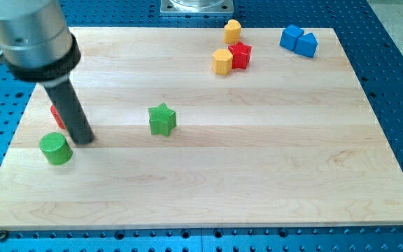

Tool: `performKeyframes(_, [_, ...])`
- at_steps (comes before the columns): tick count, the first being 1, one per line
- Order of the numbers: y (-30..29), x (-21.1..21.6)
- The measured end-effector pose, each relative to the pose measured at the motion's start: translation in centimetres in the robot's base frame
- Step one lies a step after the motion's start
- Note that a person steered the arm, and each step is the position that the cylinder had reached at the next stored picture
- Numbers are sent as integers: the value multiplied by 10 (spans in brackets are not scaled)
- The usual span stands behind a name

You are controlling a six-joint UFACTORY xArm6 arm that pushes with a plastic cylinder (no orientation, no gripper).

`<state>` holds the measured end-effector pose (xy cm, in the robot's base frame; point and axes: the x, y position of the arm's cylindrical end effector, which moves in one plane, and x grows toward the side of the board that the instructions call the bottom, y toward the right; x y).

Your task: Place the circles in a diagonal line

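Observation:
A green circle block [55, 148] lies near the board's left edge. A red block [58, 116], mostly hidden behind the rod, sits just above it; its shape cannot be made out. My tip [83, 141] rests on the board just right of the green circle and below the red block. A green star [162, 119] lies to the right of the tip.
At the view's top are a yellow block [232, 31], a yellow hexagon-like block [222, 61] touching a red star [241, 54], and a pair of touching blue blocks [299, 40]. The wooden board [257, 154] sits on a blue perforated table.

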<state>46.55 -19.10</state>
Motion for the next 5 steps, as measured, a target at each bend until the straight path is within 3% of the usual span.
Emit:
performKeyframes(1, [-20, -60])
performKeyframes(4, [-26, -1])
performKeyframes(5, [-91, 0])
